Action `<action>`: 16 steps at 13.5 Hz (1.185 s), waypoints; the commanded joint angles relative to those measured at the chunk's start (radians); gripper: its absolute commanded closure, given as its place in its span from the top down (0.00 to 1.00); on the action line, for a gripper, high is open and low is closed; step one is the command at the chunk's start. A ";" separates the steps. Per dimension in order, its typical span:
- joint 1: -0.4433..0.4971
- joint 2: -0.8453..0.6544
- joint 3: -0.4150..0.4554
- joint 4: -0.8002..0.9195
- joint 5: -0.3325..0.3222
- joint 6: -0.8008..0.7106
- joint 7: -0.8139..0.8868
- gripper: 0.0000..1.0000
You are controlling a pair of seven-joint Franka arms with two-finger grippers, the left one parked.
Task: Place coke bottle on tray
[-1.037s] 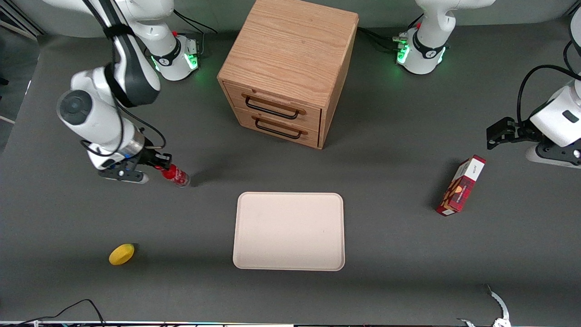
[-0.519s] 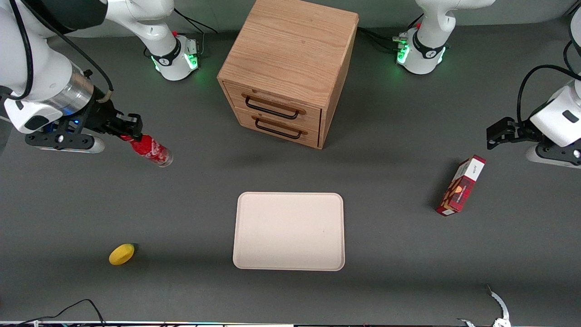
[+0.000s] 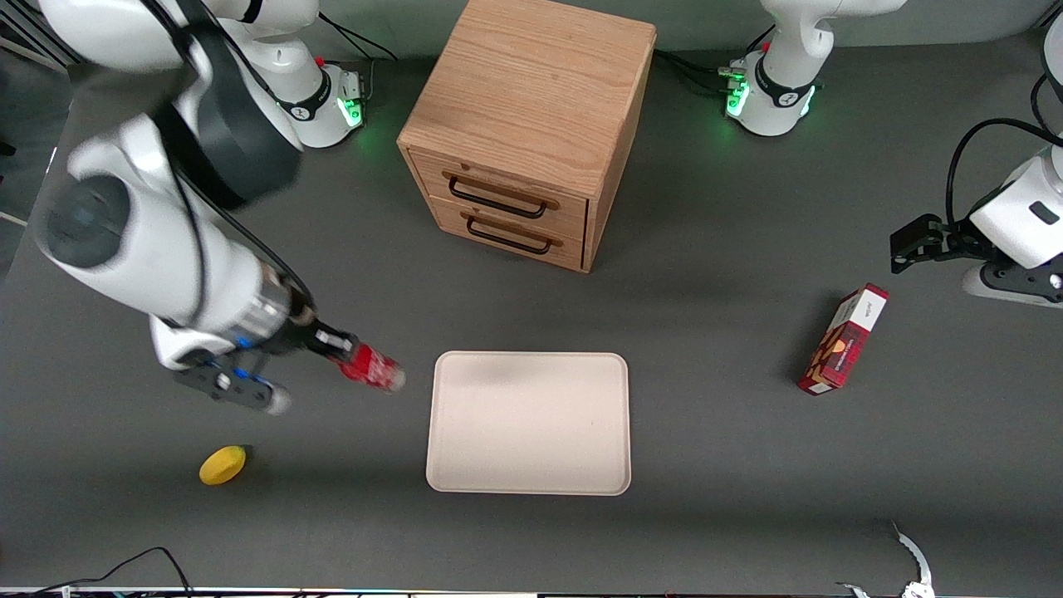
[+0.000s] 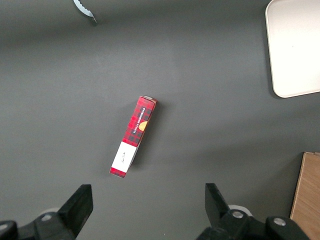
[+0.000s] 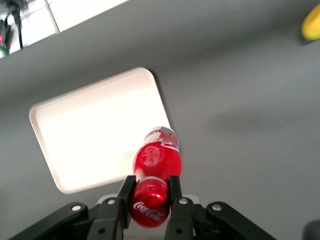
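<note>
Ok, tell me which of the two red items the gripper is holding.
The coke bottle, clamped at its cap by the gripper beside the tray. The red carton lies untouched toward the parked arm's end.

The right arm (image 3: 158,241) reaches out high over the table, bent at the elbow. Its gripper (image 5: 150,197) is pointed nearly straight down, up off the table. The two black fingers (image 5: 125,192) squeeze the cap end of the coke bottle (image 5: 156,160).
</note>
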 commanded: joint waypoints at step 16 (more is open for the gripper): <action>0.048 0.222 0.093 0.079 -0.268 0.211 0.303 1.00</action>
